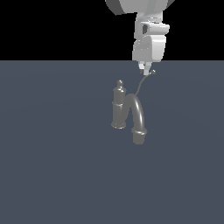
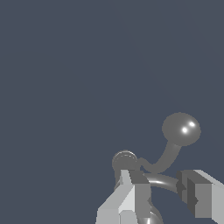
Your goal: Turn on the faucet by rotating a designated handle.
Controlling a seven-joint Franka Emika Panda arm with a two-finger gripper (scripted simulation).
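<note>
Grey metal faucet (image 1: 130,114) stood on a slate bench (image 1: 52,166), just below the tool (image 1: 147,69). Its thin curved handle (image 1: 143,82) rose to a ball knob (image 2: 181,128), right at the tool's tips. The tool's fingers (image 2: 131,192) were spread, gripping nothing. Judging by this, the handle was being approached or released; whether it was already turned could not be told.

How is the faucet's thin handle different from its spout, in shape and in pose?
The handle is a thin curved rod ending in a small ball by the gripper; the spout is a thick arched tube ending in a wide nozzle. The handle rises up and away; the spout bends down. Both are grey metal.
</note>
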